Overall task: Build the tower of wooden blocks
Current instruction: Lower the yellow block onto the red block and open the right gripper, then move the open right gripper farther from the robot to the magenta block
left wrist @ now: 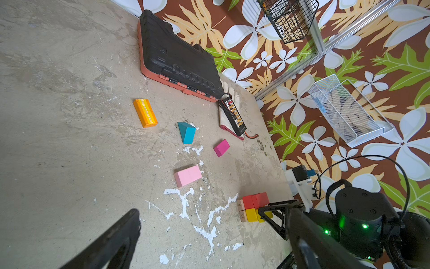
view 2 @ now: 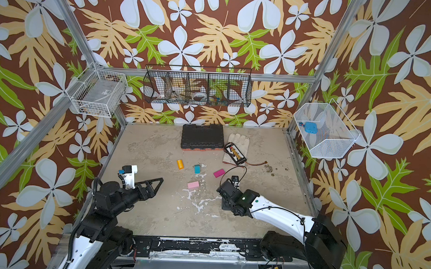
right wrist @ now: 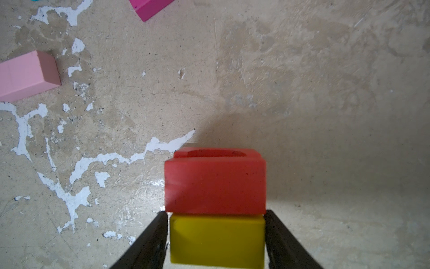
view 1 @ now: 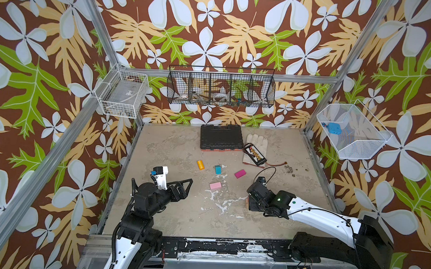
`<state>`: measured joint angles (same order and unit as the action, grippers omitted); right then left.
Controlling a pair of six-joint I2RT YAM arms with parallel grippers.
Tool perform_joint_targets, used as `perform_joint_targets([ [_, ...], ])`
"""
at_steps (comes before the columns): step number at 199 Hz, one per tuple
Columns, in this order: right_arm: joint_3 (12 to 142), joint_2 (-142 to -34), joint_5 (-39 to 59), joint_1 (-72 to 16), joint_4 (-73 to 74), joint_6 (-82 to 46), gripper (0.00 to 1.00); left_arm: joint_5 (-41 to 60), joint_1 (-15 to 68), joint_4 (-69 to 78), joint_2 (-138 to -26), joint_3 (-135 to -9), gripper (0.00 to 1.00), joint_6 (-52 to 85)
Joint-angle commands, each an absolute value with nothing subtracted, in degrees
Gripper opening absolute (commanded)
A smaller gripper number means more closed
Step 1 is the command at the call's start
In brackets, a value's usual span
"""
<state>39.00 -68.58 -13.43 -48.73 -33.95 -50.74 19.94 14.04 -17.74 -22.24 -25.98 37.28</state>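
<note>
Block in claw
Right claw (right wrist: 216,213) clasps yellow block (right wrist: 216,240), touching red block (right wrist: 215,186); left claw (left wrist: 197,209) wide. Skewed release could shunt both askew.

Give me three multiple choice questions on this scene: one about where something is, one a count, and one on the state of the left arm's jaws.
1. The battery pack lies:
A) on the glove
B) on top of a block
C) held up in the air

2. Blocks lying alone, touching no other block:
A) two
B) four
C) seven

3. The left arm's jaws are:
A) clamped on a block
B) wide open and empty
C) shut tight

Answers:
1 A: the pack overlaps the glove.
2 B: they are the orange block, teal block, magenta block and pink block.
3 B: the left wrist view shows them far apart, with nothing held between.
</note>
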Motion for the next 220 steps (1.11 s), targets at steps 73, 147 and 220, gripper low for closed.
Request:
perform_joint_targets([
  [73, 38.75, -66.0, -14.75, -48.78, -34.55, -51.42, 0.69, 19.95, 14.12, -16.36, -22.24, -25.84, 1.0, 37.27],
  [147, 44.89, -59.97, -20.75, -48.82, -36.06, -48.69, 0.79, 19.95, 14.09, -16.35, -22.17, -25.75, 1.0, 37.4],
  [220, 55.45, -73.8, -22.29, -45.49, -25.37, -40.02, 0.85, 19.87, 14.08, -16.26, -22.54, -25.75, 1.0, 37.44],
])
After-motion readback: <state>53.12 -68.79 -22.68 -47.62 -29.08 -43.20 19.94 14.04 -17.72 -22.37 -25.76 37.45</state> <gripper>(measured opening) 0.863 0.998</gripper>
